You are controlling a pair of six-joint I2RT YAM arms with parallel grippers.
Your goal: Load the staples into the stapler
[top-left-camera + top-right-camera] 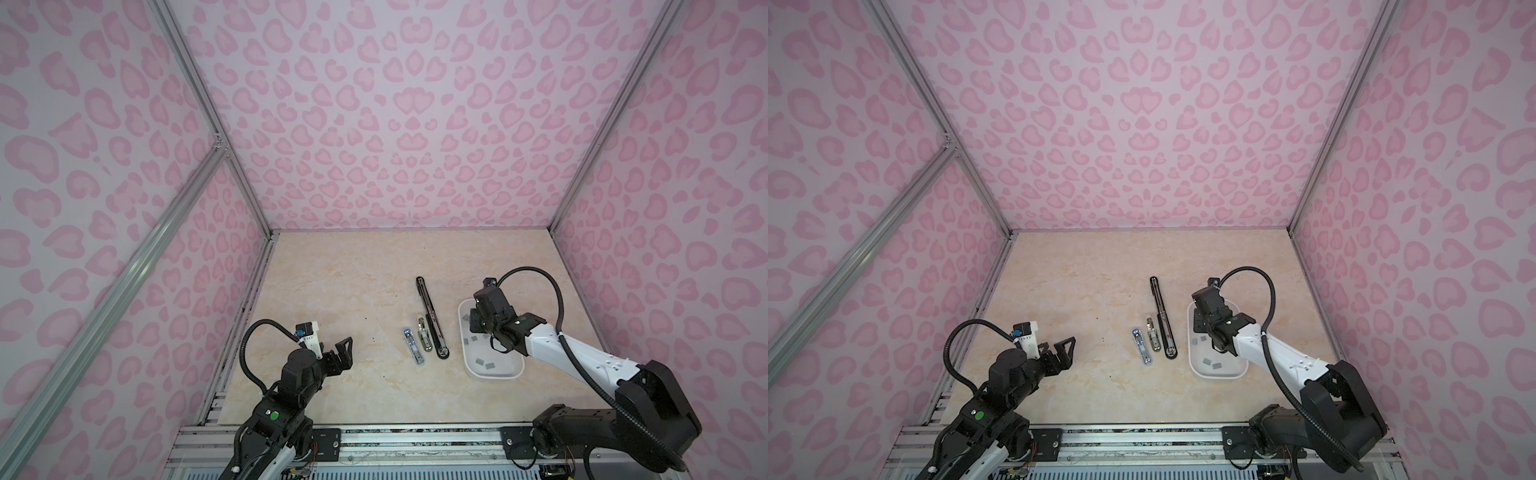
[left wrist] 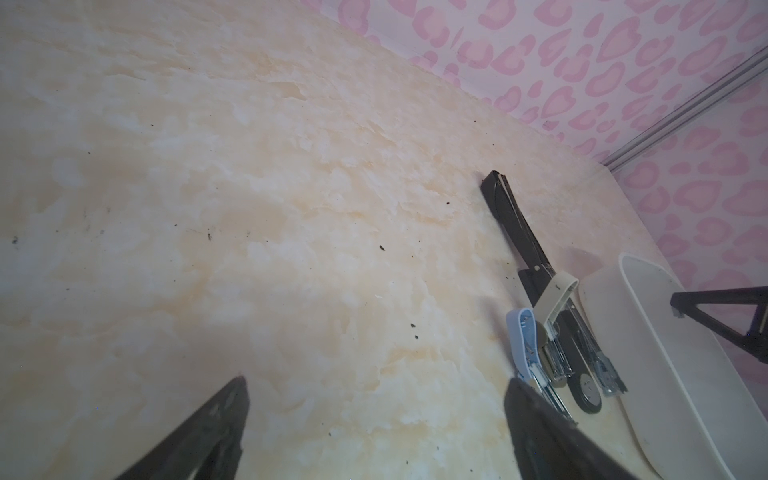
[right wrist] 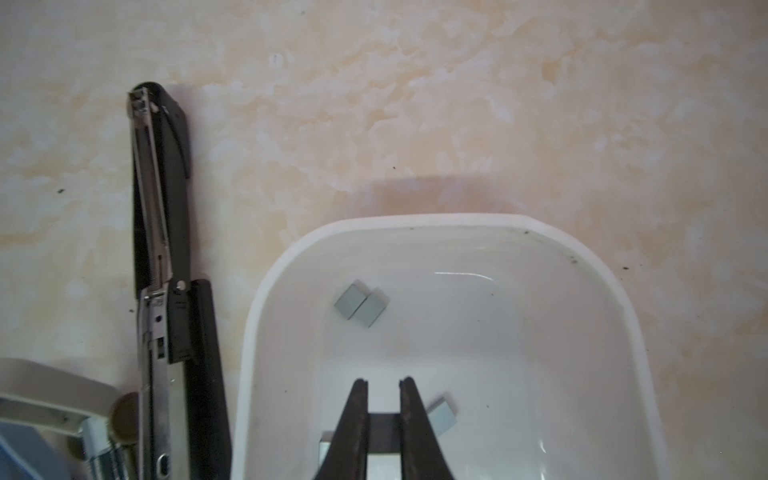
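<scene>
Three staplers lie open side by side mid-table: a long black stapler [image 1: 428, 316] [image 3: 162, 208], a small beige one [image 1: 423, 338] [image 2: 555, 299] and a small blue one [image 1: 413, 347] [image 2: 521, 336]. Grey staples [image 3: 359, 307] [image 1: 484, 363] lie scattered in a white tray [image 3: 415, 220] to the right of them. My right gripper [image 3: 384, 380] [image 1: 477, 321] points down into the tray's far end, shut on one strip of staples [image 3: 384, 432] held between its fingers. My left gripper [image 2: 378, 386] [image 1: 345, 353] hovers open and empty left of the staplers.
The white tray [image 1: 494, 376] [image 2: 665, 353] stands close beside the black stapler. Pink patterned walls enclose the table on three sides. Small dark specks dot the marble surface [image 2: 291, 208].
</scene>
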